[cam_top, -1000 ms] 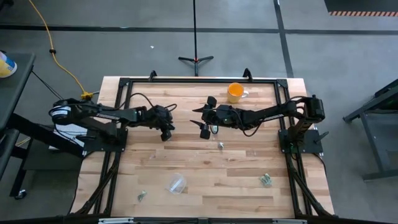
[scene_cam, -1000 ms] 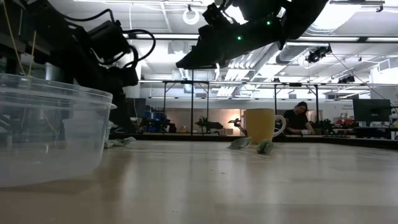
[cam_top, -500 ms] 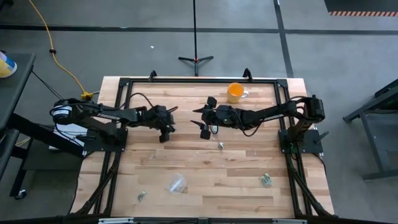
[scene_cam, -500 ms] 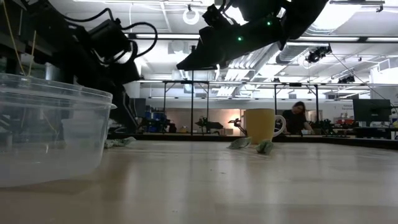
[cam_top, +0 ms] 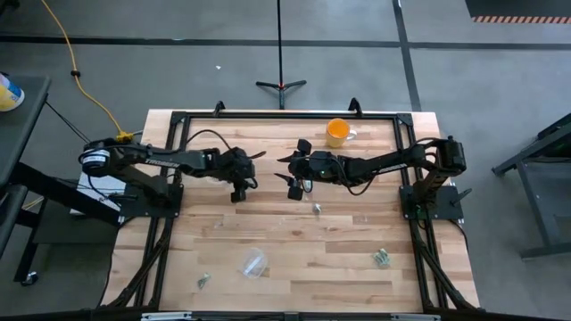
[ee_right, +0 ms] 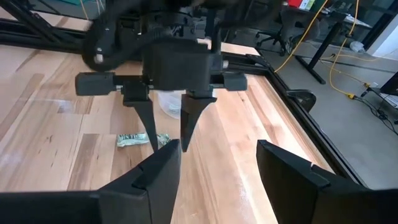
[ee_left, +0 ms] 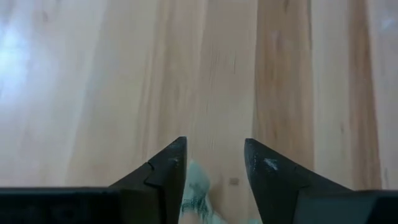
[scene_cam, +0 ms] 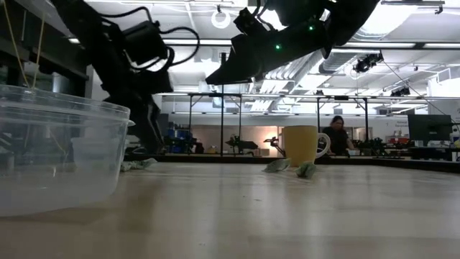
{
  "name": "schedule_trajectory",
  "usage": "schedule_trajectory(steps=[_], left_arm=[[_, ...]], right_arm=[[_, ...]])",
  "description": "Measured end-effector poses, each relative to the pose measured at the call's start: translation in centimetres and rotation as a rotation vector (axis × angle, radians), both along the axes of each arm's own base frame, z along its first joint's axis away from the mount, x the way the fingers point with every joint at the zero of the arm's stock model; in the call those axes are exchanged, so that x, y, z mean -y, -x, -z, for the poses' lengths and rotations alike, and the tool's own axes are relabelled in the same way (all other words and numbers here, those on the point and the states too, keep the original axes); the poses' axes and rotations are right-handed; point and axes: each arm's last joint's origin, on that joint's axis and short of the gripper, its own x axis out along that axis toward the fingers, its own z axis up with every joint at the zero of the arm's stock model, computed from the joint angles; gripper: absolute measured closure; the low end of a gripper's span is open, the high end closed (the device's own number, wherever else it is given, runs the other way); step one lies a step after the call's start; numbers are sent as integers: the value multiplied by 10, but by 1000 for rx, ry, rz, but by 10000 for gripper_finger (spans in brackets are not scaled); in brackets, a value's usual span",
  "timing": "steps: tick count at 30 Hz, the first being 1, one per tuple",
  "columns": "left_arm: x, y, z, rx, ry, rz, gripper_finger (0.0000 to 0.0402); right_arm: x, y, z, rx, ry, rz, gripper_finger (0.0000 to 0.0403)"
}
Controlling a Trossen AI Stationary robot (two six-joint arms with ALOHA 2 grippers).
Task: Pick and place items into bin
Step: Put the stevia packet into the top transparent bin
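While partly hidden between fingers (ee_left: pixel 165 171), a green-white piece (ee_left: pixel 198 200) shows.

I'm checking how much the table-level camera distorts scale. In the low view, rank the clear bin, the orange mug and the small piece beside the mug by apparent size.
1. Clear bin: largest, but it sits nearest the camera, which inflates it.
2. Orange mug.
3. Small piece: smallest.

orange mug (cam_top: pixel 337 132), clear bin (scene_cam: pixel 57 155), grey-green items (cam_top: pixel 382 259)
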Motion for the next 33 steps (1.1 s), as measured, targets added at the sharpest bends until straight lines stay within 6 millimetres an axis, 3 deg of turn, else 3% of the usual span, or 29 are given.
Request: schedule_trajectory(steps=[5,11,16,22,33], left_arm=[[-2,-9,3,-87,15,-1,149],[-6,-9,6,-147,-86,-58,72],[-6,-6,8,-187,-85,-90,42],[-5,-5,10,-204,-58,-76,52],[-6,-10,23,-240,-31,-58,142]], right_arm=[[0,0,1,-9,-1,0,202],[0,0,1,-13,-1,0,204],[0,1,2,-22,-1,0,205],[0,1,2,-25,-2,0,202],[0,1,4,-45,-3,0,210]])
